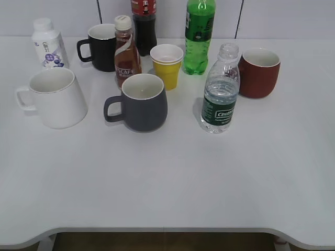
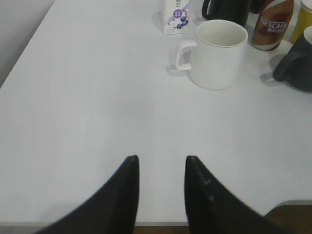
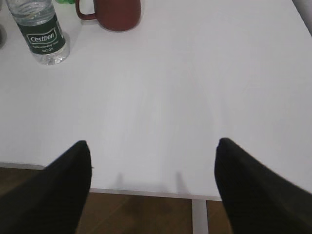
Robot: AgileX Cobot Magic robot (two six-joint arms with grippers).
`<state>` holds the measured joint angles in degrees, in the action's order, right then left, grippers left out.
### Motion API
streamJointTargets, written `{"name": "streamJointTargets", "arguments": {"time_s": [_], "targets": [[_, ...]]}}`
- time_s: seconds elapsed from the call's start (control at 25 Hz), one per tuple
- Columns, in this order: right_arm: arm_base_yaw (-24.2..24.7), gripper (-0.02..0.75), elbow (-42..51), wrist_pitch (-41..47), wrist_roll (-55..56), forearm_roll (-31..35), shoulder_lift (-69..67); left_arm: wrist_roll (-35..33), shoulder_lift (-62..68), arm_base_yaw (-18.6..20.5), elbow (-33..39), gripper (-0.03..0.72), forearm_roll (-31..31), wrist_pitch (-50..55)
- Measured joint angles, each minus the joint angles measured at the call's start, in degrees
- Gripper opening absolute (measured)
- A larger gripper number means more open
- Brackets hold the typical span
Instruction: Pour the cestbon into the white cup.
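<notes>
Our right gripper (image 3: 152, 187) has its jaws spread wide w/ nothing between them, hovering over bare table (image 3: 195, 87) near the front edge. Left gripper (image 2: 161, 187) jaws are parted too, narrower gap, also empty. Neither arm shows in the exterior view.

The cestbon (image 1: 220, 90) stands upright, capless, right of centre, just in front of the dark red mug (image 1: 259, 72) and well apart from our right jaws; in the right wrist view it sits top left (image 3: 40, 34). We'd judge it light-ish, part full, thin ribbed plastic that'll give under squeeze, so w/ no cap a hard pinch could push water out. Best hold, we think: mid-body around the label, where the ribs give some bite.

The white cup (image 1: 55, 98) is far left, handle pointing left, looks empty (image 2: 218, 52); ceramic, heavy, should stay put.

Readable text: "Cestbon" in white on the dark green label; "NESCAFE" on the brown bottle (image 1: 126, 52). Print on the small white bottle (image 1: 48, 44) w/ purple label is too small to read.
</notes>
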<state>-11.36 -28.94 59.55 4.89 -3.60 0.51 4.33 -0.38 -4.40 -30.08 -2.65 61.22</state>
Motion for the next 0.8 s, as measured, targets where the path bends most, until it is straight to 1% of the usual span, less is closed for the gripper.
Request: {"name": "streamJointTargets", "arguments": {"time_s": [0.8], "targets": [[0.00,0.589,0.00,0.00,0.00,0.00,0.00,0.00,0.00,0.00,0.00,0.241,0.00,0.00]]}}
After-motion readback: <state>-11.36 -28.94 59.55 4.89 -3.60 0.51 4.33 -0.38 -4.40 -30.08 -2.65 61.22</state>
